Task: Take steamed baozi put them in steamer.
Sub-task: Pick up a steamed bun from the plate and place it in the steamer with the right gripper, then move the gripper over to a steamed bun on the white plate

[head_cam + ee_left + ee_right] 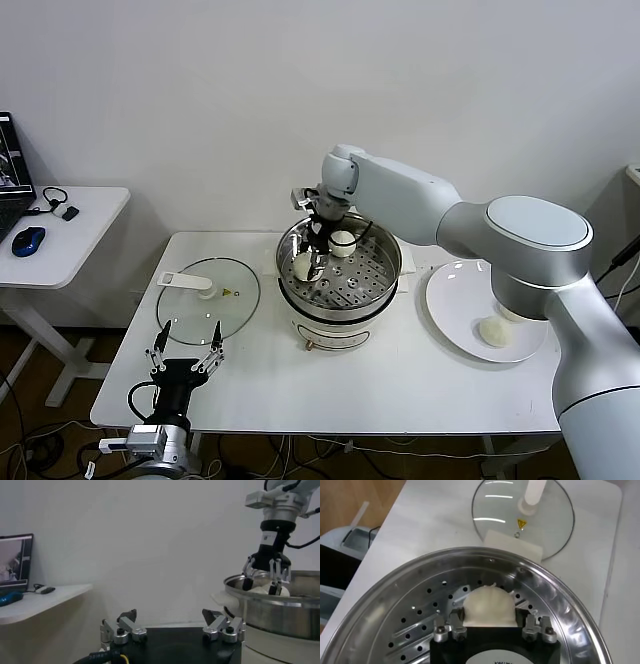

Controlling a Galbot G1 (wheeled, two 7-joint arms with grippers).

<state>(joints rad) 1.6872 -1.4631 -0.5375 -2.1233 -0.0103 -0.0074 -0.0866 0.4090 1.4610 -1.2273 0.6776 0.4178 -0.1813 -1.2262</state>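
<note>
Left gripper: held well above the near edge of the white table, just in front of the glass lid. Its fingers stand well apart and hold nothing; the left wrist view confirms a wide empty gap between them.

Glass lid: lies flat on the table to the left of the steamer, with its white handle toward the far left.

Steamer: a shiny steel basket with a perforated floor, seated on a white pot base at mid-table.

Right gripper: reaches down into the steamer from the far side, pointing at the left part of the basket floor. In the right wrist view a bun sits directly between the fingertips on the perforated floor. The fingers flank the bun with the jaws partly parted; whether the pads touch the dough cannot be determined.

A second bun rests in the basket just right of the right gripper, toward the far wall.

White plate: on the table right of the steamer, apart from it. One bun lies on it; another is partly hidden behind the robot's arm.
</note>
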